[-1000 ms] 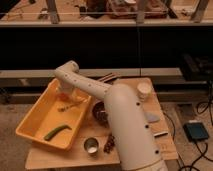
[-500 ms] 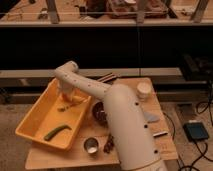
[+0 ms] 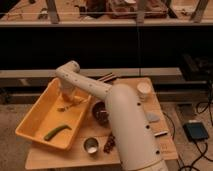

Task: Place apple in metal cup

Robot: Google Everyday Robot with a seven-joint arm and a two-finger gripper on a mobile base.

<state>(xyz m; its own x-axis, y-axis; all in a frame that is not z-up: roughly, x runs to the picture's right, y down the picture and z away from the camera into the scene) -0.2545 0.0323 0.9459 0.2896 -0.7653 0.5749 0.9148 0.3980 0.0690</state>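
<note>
- The arm reaches from the robot's white body to the far left, and the gripper (image 3: 69,103) is down inside the yellow tray (image 3: 42,117), at its far end.
- Whether the gripper is spread or pinching something cannot be told from this view.
- The apple cannot be picked out with any certainty. Nothing round and orange-red shows on the counter (image 3: 55,159) or in the bare part of the tray, so my judgement is that it lies right at the gripper, hidden or blended in.
- The metal cup (image 3: 91,146) stands upright on the near edge of the counter, just right of the tray's near corner and well apart from the gripper.
- The cup is small, silver and shiny with a round rim. Its inside shows pale and looks empty.
- 1 long green vegetable (image 3: 56,131) lies in the near part of the tray, untouched.
- A dark bowl (image 3: 100,111) sits between the tray and the robot's body, and a white cup (image 3: 144,90) stands far right.
- Progress, as I judge it: early, at the picking-up step.
- What is left: lift the apple, carry it to the near side, then drop it into the cup.
</note>
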